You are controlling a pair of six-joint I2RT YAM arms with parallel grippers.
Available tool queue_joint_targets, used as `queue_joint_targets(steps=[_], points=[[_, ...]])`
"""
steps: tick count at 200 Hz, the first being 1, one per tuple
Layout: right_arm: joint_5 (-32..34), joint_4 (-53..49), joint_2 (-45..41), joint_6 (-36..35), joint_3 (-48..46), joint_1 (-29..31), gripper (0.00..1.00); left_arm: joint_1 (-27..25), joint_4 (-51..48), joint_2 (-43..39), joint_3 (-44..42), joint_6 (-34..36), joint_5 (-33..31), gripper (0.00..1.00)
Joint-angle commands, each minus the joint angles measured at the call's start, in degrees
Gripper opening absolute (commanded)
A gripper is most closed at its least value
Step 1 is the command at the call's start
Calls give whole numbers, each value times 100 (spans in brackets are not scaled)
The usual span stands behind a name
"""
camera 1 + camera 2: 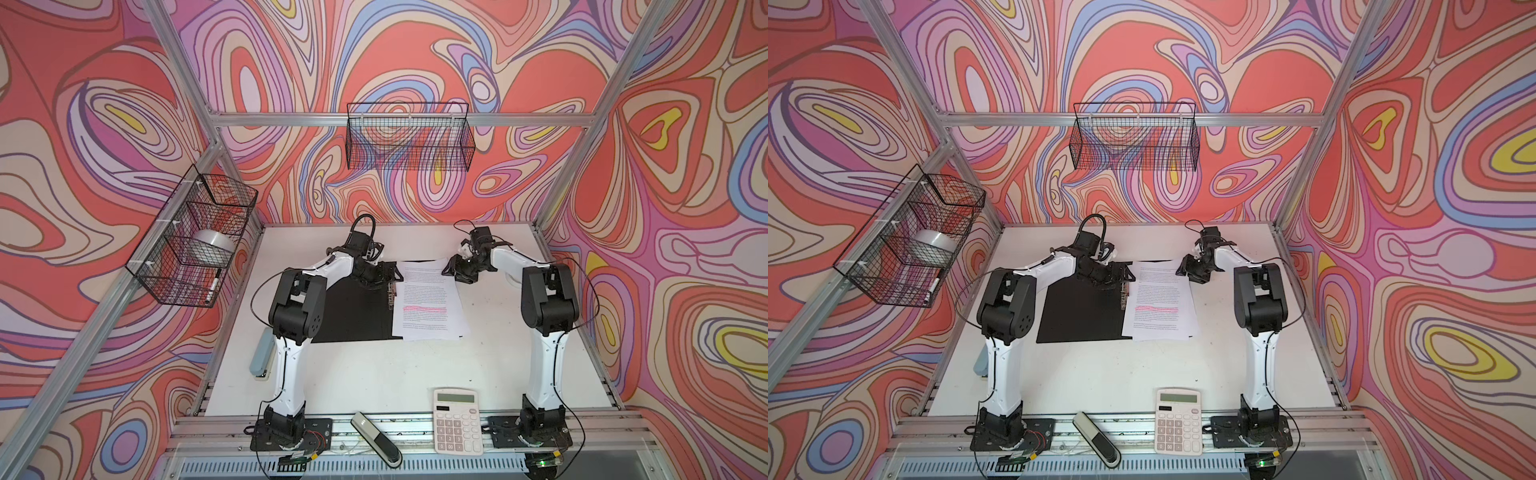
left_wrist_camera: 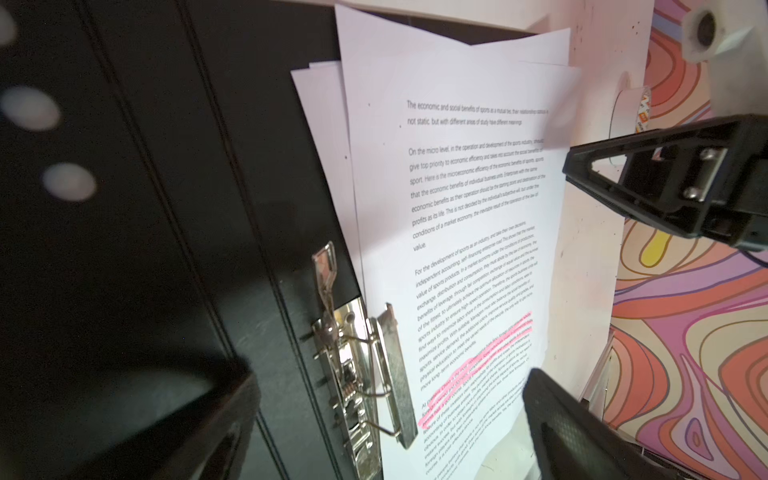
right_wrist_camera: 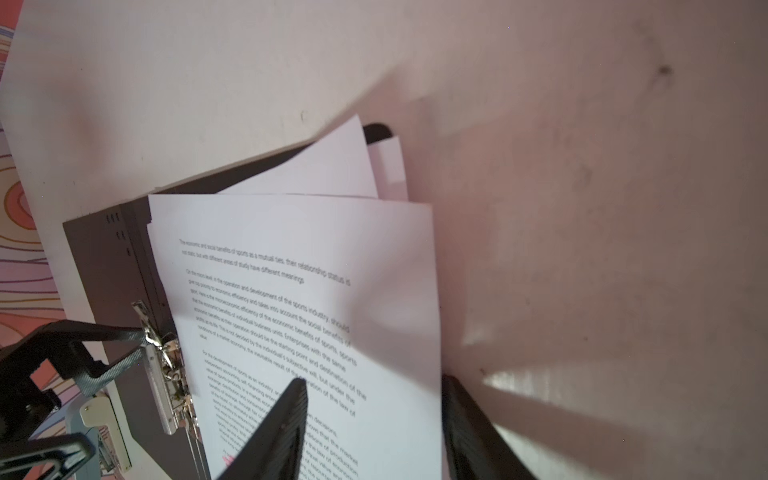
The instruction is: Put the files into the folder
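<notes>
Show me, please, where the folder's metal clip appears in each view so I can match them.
Top view: clip mid-table, between black folder and files.
Top view: clip, same spot.
Left wrist: clip at the files' edge.
Right wrist: clip beside the left fingers.
Shared landmark: the files' pink highlight.

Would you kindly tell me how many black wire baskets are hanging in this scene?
2. One wire basket hangs at the left, holding a white bowl; the other basket hangs high at the back. None appears hidden.

folder (image 1: 353, 316), right half hidden under files (image 1: 428, 291)
</notes>
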Motion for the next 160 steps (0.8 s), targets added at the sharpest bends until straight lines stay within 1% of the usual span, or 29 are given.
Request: queue_joint_targets(steps=[1,14,21,33,47,60,84,105,120,139,160], points=[[-230,-238,143,-174,116,88,54,-48,-64,210,101,-51,71,100],[-251,-254,121,-192,142,112,54,-55,-47,208,101,-46,71,100],[-147,-322,125,-204,188,125,54,-47,-56,210,102,-49,56,100],[264,-459,104,-174,254,126,54,-48,-68,201,104,-50,41,100],[914,-562,9,-119,267,126,55,-51,-99,163,94,-41,-7,100],[1201,-676,-61,-87,304,119,55,-53,-133,103,77,-9,-36,100],[1096,-628,-215,-38,180,121,56,-55,-181,-21,36,11,-30,100],[1298,-817,-291,70,117,119,56,-53,-254,-109,7,2,-72,100],[1290,-741,-441,136,-110,117,56,-55,-327,-166,-19,-23,-125,100],[1031,-736,-550,199,-343,109,57,-49,-364,-246,-112,-15,-144,100],[903,-895,-582,219,-515,108,57,-55,-470,-248,-149,30,-107,100]])
